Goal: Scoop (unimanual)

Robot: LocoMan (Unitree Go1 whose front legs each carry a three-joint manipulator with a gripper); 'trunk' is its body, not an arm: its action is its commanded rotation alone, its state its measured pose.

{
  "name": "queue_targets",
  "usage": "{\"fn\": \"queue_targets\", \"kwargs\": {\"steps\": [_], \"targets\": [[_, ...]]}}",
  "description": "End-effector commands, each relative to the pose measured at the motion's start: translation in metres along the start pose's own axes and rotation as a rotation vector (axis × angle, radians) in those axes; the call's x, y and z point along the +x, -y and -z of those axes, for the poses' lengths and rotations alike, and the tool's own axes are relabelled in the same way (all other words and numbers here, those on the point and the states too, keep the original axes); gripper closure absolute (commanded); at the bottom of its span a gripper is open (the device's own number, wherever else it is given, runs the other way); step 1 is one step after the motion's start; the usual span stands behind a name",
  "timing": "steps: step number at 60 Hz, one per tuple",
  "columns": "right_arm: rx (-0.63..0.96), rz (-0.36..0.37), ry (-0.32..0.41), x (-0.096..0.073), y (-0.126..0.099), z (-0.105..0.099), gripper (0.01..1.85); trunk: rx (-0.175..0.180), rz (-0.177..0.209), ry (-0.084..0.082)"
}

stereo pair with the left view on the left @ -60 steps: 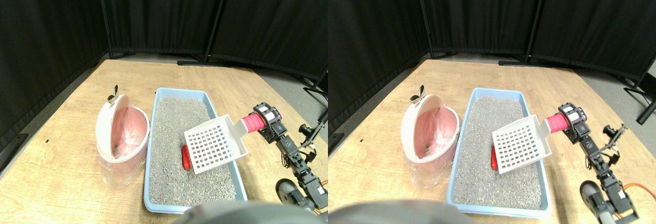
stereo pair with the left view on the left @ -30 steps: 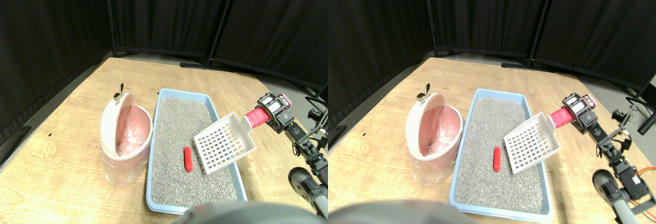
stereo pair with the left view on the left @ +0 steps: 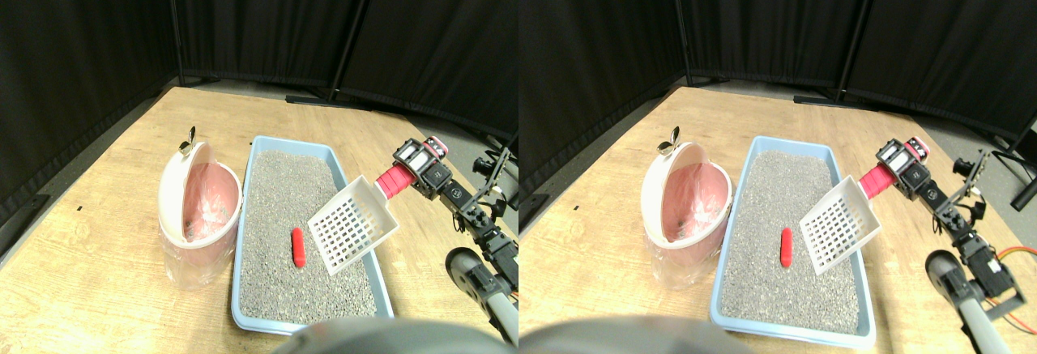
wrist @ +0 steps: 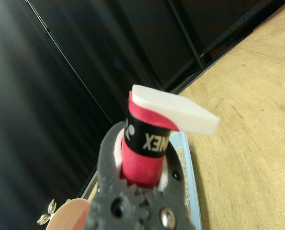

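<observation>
A white slotted scoop [stereo pair with the left view on the left: 352,226] hangs tilted over the right side of the light blue litter tray [stereo pair with the left view on the left: 241,208], its front edge low over the grey litter. My right gripper [stereo pair with the left view on the left: 411,168] is shut on the scoop's red wrapped handle [stereo pair with the left view on the left: 394,181]. A small red capsule-shaped piece [stereo pair with the left view on the left: 298,247] lies on the litter just left of the scoop, apart from it. In the wrist view the dark jaws of my gripper [wrist: 142,148] clamp the red handle [wrist: 141,160] from both sides, with its white end [wrist: 178,111] sticking out.
A pink bin [stereo pair with the left view on the left: 198,212] with a white tilted lid and plastic liner stands against the tray's left side. Black curtain screens on metal feet [stereo pair with the left view on the left: 324,99] close off the back. My arm's links and cables [stereo pair with the left view on the left: 482,232] fill the lower right.
The scoop has drawn back to the right and tilted steeper, so the red piece it partly covered now lies in full view. The camera has also shifted a little.
</observation>
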Motion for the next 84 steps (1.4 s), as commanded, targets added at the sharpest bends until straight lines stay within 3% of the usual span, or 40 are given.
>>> {"fn": "queue_targets", "kwargs": {"steps": [1,16,29,38,45,50,61,62,63,64,84], "targets": [[-0.044,-0.003,0.059,0.003,0.0,-0.01,1.81,-0.018,-0.02,-0.021],[-0.063,-0.036,0.054,0.008,-0.01,-0.007,1.81,-0.019,-0.023,-0.022],[-0.016,-0.073,-0.009,0.004,-0.029,-0.004,1.81,-0.021,-0.031,-0.026],[0.164,-0.12,-0.079,0.005,-0.085,0.009,1.81,-0.032,-0.045,-0.036],[0.222,-0.197,-0.078,0.002,-0.122,0.015,1.77,-0.035,-0.051,-0.039],[0.26,-0.216,-0.113,0.001,-0.139,0.012,1.8,-0.04,-0.055,-0.039],[0.35,-0.169,-0.178,0.006,-0.142,0.02,1.6,-0.045,-0.062,-0.042],[0.376,-0.14,-0.223,0.007,-0.139,0.021,1.64,-0.046,-0.064,-0.043],[0.376,-0.14,-0.223,0.007,-0.139,0.021,1.64,-0.046,-0.064,-0.043],[0.394,-0.131,-0.243,0.007,-0.138,0.022,1.81,-0.046,-0.064,-0.043],[0.608,-0.005,-0.187,0.004,-0.099,0.044,1.81,-0.033,-0.052,-0.041]]}}
